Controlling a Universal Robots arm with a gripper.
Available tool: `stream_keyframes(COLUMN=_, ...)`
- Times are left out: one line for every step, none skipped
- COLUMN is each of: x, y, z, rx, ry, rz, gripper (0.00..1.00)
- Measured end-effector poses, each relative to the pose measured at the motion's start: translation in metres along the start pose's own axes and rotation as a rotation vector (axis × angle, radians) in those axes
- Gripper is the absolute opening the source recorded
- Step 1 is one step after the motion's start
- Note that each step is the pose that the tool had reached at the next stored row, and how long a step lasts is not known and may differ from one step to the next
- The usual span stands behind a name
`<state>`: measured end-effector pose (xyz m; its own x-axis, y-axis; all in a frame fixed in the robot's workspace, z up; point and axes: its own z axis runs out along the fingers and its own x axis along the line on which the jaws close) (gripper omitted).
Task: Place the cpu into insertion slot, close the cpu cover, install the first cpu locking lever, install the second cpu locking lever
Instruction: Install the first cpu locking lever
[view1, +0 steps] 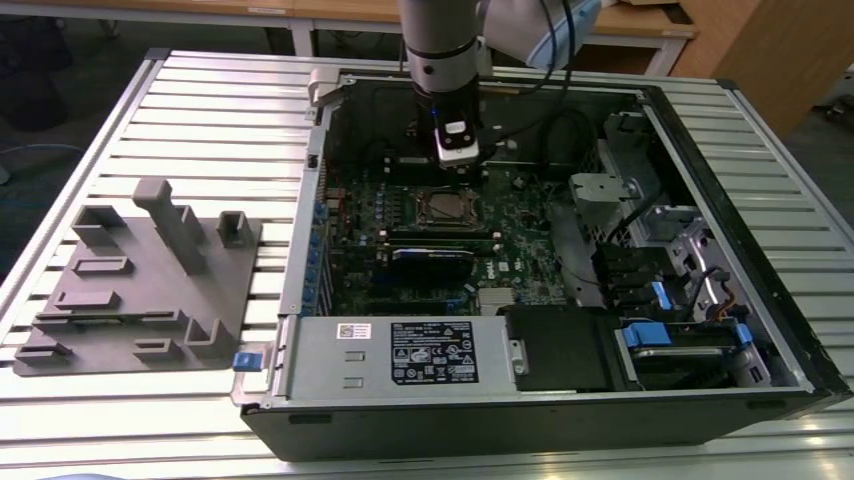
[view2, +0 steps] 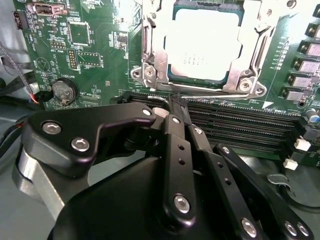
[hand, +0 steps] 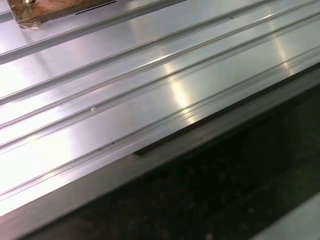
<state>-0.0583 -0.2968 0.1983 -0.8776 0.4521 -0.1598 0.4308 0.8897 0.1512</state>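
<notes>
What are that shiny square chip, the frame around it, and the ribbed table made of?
The cpu has a pale, matte metal-looking top. The cpu cover looks like bright stamped steel, with glints and screws. The table looks like brushed aluminium, grooved and reflective.

A ribbed, silvery metal table (view1: 160, 110) made of long parallel slats carries the scene, its grooves catching bright streaks of overhead light in the first wrist view (hand: 150, 90). Beyond its far edge stand light wooden desks (view1: 240, 12) on white legs, with a wooden cabinet panel (view1: 774, 50) at the exterior view's right. The floor (view1: 54, 140) at the exterior view's left is dark and grey.
</notes>
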Motion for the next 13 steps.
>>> stream_keyframes(x=0.0002, y=-0.0001, z=0.0000, rx=-0.0023, ry=-0.0013, rz=0.000, gripper=0.11)
stream_keyframes(x=0.0003, y=-0.0001, z=0.0000, rx=-0.0054, ry=-0.0040, rz=0.000, gripper=0.11)
stream_keyframes(x=0.0004, y=-0.0006, z=-0.0001, rx=-0.0065, ry=-0.0057, rz=0.000, gripper=0.11)
stream_keyframes(x=0.0004, y=-0.0007, z=0.0000, rx=-0.0066, ry=-0.0058, rz=0.000, gripper=0.11)
stream_keyframes(x=0.0005, y=-0.0007, z=0.0000, rx=-0.0065, ry=-0.0059, rz=0.000, gripper=0.11)
stream_keyframes(x=0.0005, y=-0.0007, z=0.0000, rx=-0.0065, ry=-0.0059, rz=0.000, gripper=0.11)
stream_keyframes(x=0.0005, y=-0.0007, z=-0.0001, rx=-0.0065, ry=-0.0059, rz=0.000, gripper=0.11)
stream_keyframes(x=0.0005, y=-0.0007, z=-0.0001, rx=-0.0063, ry=-0.0059, rz=0.000, gripper=0.11)
stream_keyframes(x=0.0005, y=-0.0007, z=-0.0001, rx=-0.0064, ry=-0.0059, rz=0.000, gripper=0.11)
stream_keyframes(x=0.0005, y=-0.0008, z=0.0000, rx=-0.0064, ry=-0.0059, rz=0.000, gripper=0.11)
stream_keyframes(x=0.0005, y=-0.0008, z=0.0002, rx=-0.0058, ry=-0.0063, rz=0.000, gripper=0.11)
stream_keyframes(x=0.0005, y=-0.0009, z=0.0003, rx=-0.0040, ry=-0.0071, rz=-0.001, gripper=0.11)
stream_keyframes(x=0.0006, y=-0.0009, z=0.0005, rx=-0.0015, ry=-0.0083, rz=-0.001, gripper=0.11)
